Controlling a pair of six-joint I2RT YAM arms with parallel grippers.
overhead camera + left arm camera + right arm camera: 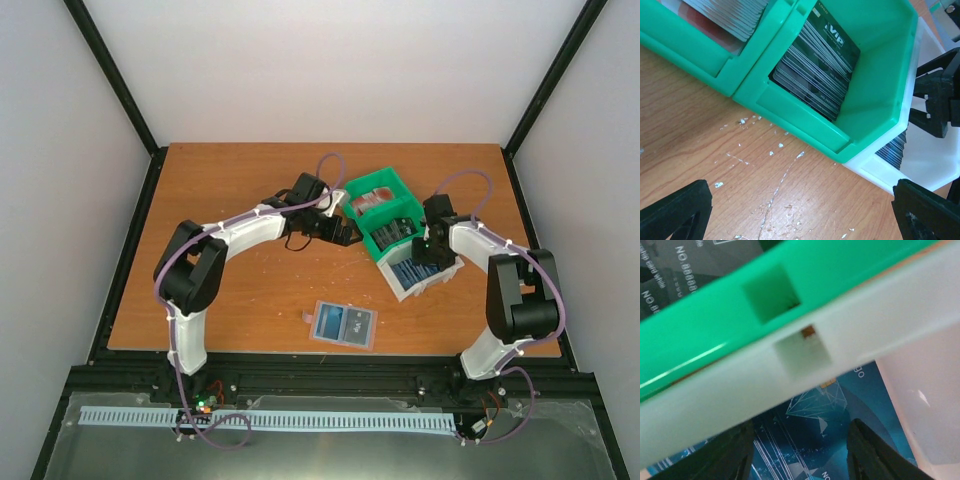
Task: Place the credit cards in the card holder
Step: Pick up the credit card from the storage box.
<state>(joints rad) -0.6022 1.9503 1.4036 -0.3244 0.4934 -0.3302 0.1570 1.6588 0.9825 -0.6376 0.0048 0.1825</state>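
The left gripper (pixel 340 232) hangs wide apart beside the green tray (pixel 880 75). The card holder (pixel 344 325) lies open near the counter's (pixel 220 200) front edge. The right gripper (pixel 800 460), jaws apart, straddles blue credit cards (pixel 840 405) in the white bin (pixel 400 292); whether it touches them is unclear. The cards are thin, stiff and probably slick, so pinch one by its edges.

Wooden table (pixel 220 190), card holder (pixel 343 325) (near edge), tray (pixel 375 177)

Three card stacks (pixel 372 200) (pixel 397 232) (pixel 415 272) (differing colours), one card holder (pixel 343 325).
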